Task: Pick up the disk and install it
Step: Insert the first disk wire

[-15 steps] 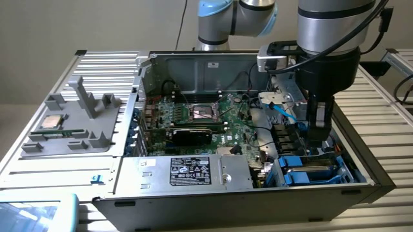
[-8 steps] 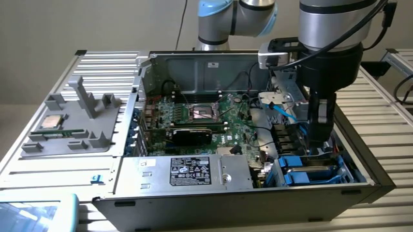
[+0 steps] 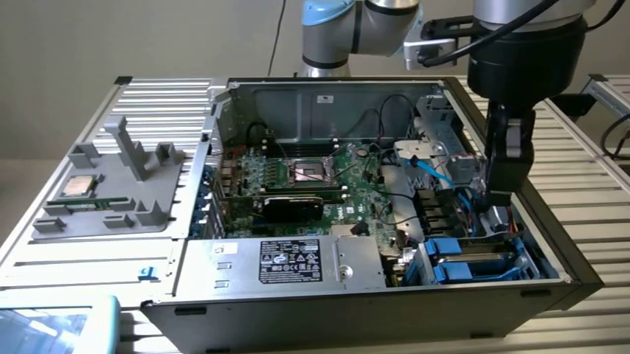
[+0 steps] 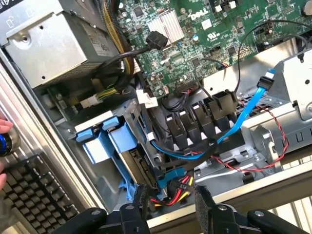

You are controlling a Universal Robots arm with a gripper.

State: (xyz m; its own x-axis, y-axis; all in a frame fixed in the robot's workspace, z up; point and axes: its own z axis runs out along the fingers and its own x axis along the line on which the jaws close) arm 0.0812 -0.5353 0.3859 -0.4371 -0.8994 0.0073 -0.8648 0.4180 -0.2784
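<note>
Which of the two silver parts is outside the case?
The small square silver chip, on the grey moulded tray at the exterior view's left. The silver box with the black label sits inside the black computer case.

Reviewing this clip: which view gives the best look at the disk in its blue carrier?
The wrist view: the disk in its blue carrier sits in the drive bay, seen close up, label hidden. The exterior view shows it as a small blue frame in the case corner on that view's right, under the hand.

White DELL lettering on the green motherboard; the power supply label, six o'clock in the case, unreadable
</note>
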